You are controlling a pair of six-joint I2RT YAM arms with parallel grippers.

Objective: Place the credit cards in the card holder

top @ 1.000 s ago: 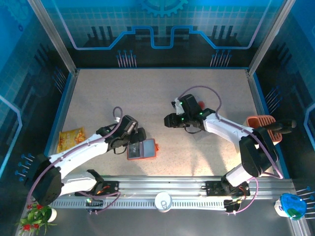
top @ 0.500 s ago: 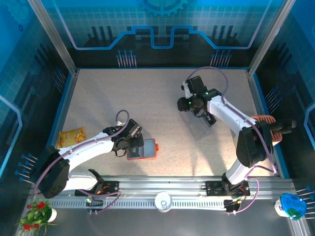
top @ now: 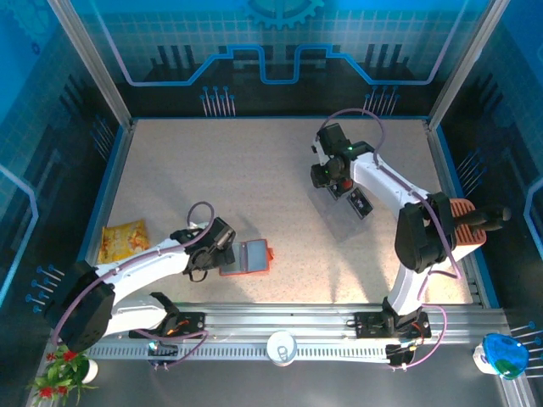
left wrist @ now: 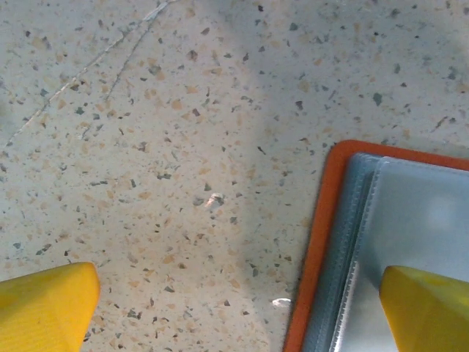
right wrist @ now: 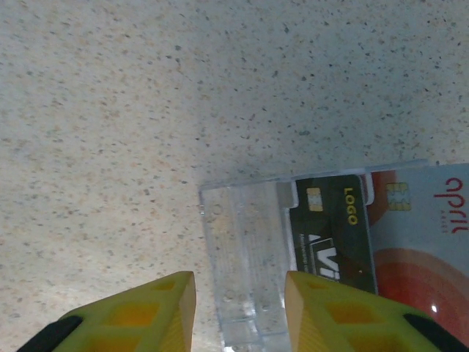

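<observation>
- Red-orange card holder lies open near the front of the speckled worktop, grey pockets facing up. No card can be seen in them yet.
- The left fingers are spread as wide as they go and hold nothing. Over the last second they have drawn back to the holder's left edge. In the left wrist view, one tip hangs over bare worktop and the other over the holder's clear inner pocket.
- Farther back, the right arm has moved slightly back and to the right, to just right of the middle of the worktop, where the credit cards lie. This looks like the approach for a pick-up, so the loading itself has probably not begun.
- The right fingers are half parted with no visible grip on anything. They hover astride the end of a clear plastic case that holds a dark card and a pale card with red rings.
- Hard to make out:
  - The right wrist view cuts the cards off at its edge, so their number cannot be counted.

  - From above, the cards are only a small dark patch just beside the arm.
  - The left wrist view shows only one corner of the holder.
</observation>
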